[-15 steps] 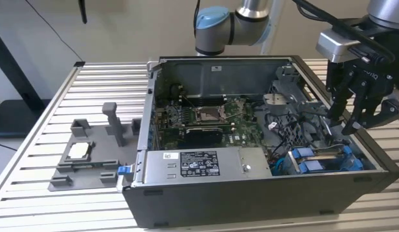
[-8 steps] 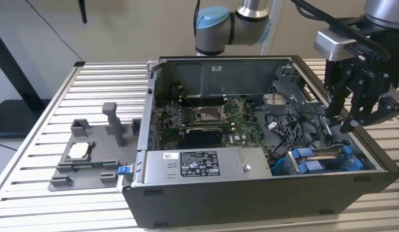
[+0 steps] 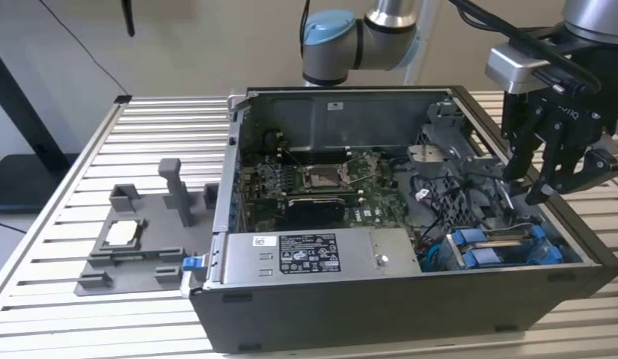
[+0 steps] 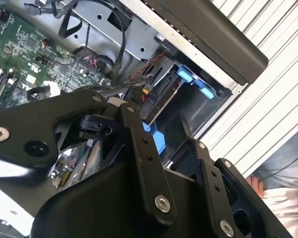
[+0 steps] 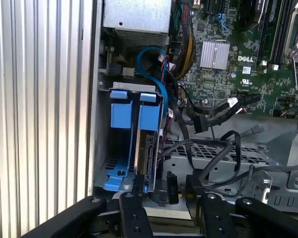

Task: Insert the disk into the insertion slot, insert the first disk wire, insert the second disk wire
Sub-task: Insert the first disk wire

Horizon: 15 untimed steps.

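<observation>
- White printed sticker (image 3: 309, 253) on the grey boxy metal power supply (image 3: 387, 258), near side of the case: too small to read.
- White maker's mark (image 5: 246, 59) and small codes on the green circuit board (image 5: 218, 84).

Arm (image 3: 384, 37) enters from the top of the exterior view; grey links, blue-capped joint (image 3: 327, 34). Wrist (image 3: 589, 19) high toward the exterior view's right. Black gripper (image 3: 529, 179) hangs from it, pointing down, tilted slightly. Fingers (image 5: 134, 218) spread well apart in both wrist views, nothing clamped between them.
</observation>
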Each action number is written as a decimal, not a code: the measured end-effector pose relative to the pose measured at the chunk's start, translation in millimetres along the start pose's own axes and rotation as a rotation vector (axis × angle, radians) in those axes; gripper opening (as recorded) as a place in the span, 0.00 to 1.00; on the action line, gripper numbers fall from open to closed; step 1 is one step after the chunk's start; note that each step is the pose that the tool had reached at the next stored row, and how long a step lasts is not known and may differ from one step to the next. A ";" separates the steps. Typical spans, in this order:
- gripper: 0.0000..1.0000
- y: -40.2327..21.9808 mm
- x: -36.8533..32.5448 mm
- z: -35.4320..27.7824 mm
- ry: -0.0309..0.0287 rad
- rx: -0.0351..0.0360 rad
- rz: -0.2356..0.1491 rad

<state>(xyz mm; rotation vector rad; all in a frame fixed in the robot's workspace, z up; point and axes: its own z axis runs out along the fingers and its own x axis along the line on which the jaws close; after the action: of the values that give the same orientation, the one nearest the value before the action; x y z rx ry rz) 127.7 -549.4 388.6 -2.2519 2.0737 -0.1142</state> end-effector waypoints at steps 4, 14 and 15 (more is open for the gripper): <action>0.44 0.0 0.0 0.2 0.0003 0.0000 0.000; 0.19 0.0 0.0 0.4 0.0007 0.0000 0.000; 0.19 0.0 0.0 0.4 0.0009 0.0000 0.000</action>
<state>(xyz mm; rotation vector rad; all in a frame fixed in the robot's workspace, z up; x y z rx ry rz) 127.7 -549.4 388.2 -2.2524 2.0740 -0.1151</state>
